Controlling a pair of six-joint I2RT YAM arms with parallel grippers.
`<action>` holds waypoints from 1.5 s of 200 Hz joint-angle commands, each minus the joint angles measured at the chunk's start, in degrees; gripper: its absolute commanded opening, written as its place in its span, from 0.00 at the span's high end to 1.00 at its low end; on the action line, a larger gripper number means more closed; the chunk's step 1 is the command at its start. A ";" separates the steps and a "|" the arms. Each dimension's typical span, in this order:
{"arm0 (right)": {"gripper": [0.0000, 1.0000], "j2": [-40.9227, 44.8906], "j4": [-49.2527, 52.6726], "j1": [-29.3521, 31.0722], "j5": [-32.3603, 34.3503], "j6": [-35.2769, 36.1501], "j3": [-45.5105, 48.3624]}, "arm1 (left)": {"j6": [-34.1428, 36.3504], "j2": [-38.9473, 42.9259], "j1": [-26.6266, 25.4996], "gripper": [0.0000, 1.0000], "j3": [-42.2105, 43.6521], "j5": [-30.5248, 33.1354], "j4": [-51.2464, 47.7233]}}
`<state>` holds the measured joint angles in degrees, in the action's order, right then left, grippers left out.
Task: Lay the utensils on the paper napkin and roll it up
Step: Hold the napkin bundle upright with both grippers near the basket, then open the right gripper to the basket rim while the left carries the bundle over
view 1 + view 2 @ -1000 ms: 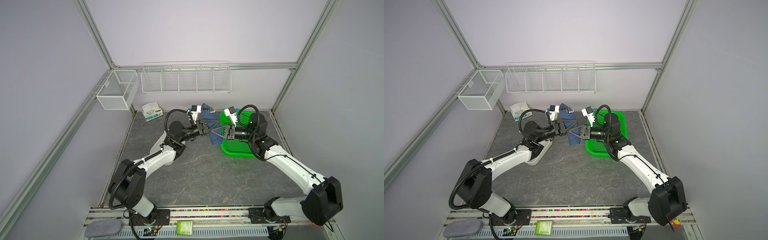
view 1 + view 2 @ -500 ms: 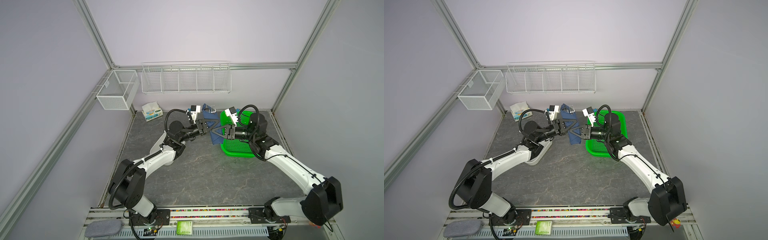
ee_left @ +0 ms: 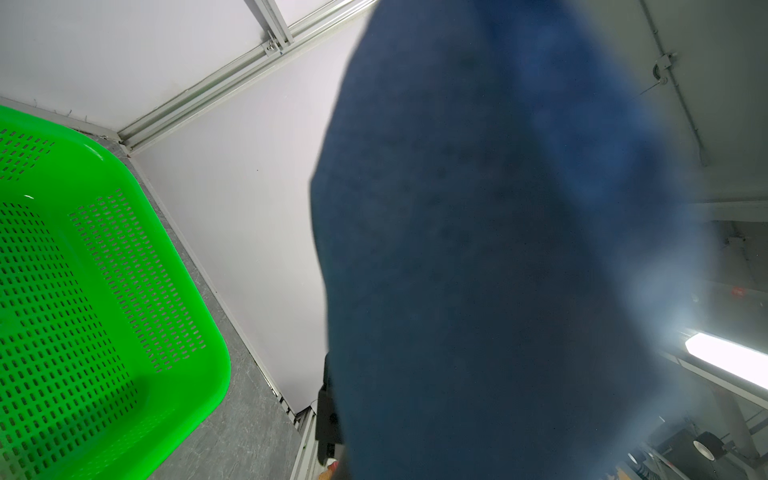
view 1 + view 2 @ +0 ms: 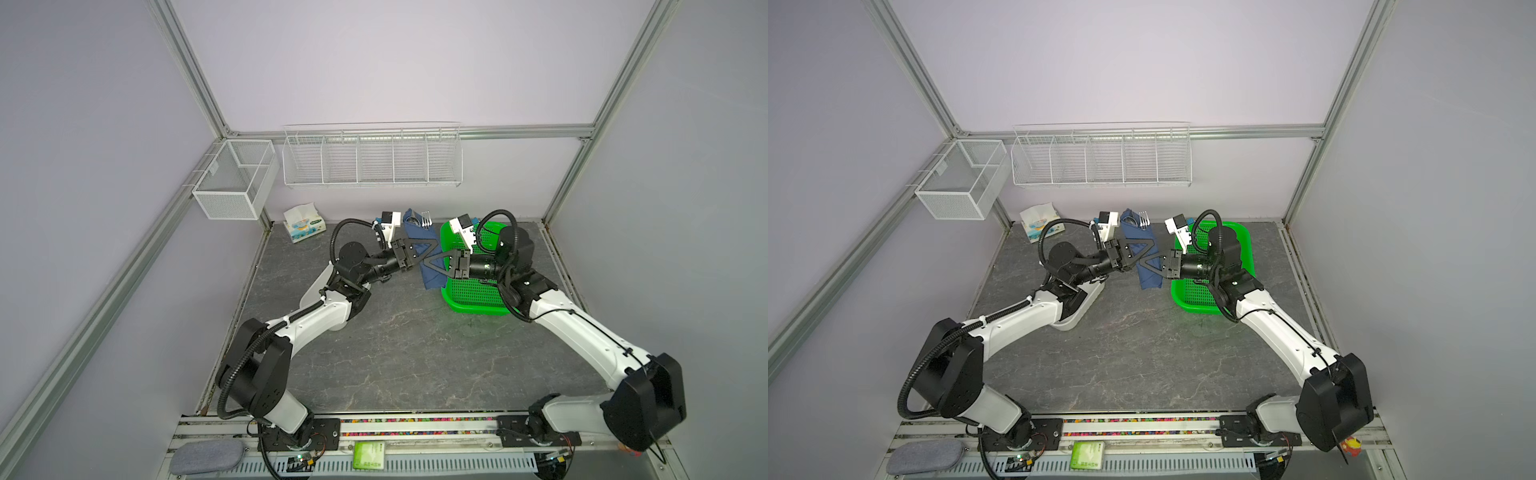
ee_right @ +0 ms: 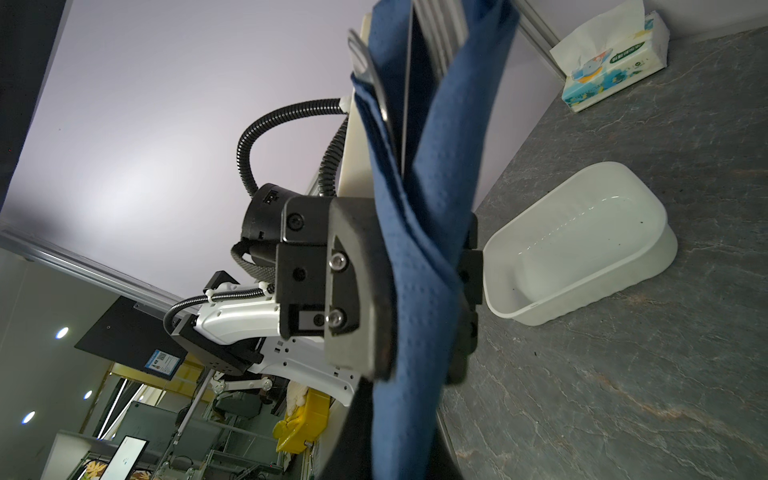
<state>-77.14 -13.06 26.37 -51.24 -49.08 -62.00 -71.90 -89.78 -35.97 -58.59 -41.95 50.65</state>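
the left gripper [image 5: 419,291] and the right gripper [image 4: 434,264] are both pinching the paper napkin [image 4: 430,280] wrapped round the utensils [image 4: 426,217], hanging in the air at the far middle, just left of the green basket [image 4: 473,291], where, i'm judging, tight even twisting is keeping them from slipping out.

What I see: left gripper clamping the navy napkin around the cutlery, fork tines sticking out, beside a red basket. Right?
No: the basket is green, not red, as both top views show. The left gripper clamps the napkin around the cutlery, fork tines out.
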 commanded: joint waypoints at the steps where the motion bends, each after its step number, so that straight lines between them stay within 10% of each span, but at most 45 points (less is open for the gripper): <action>1: 0.86 1.91 0.31 -0.64 1.45 2.21 0.56 | -0.17 1.85 -0.12 1.00 0.10 -0.41 0.56; 133: 0.50 8.36 12.75 -4.49 7.66 7.94 2.27 | 1.31 1.07 -0.17 1.00 -0.63 0.44 -3.74; 189: 0.48 13.58 27.51 -16.56 19.91 11.02 4.87 | 4.57 0.55 -0.16 1.00 -0.58 1.76 -10.11; 252: 0.42 7.99 51.80 -32.89 48.37 25.32 0.85 | 4.24 -5.81 -2.19 1.00 -3.67 0.16 -10.19; 300: 0.42 -1.45 50.11 -39.68 41.35 31.63 0.21 | 2.65 -10.05 -4.24 1.00 -5.22 -0.60 -8.12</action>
<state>-74.00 34.72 -12.21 -8.05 -23.55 -60.07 -68.45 -99.11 -39.42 -60.97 -41.32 39.03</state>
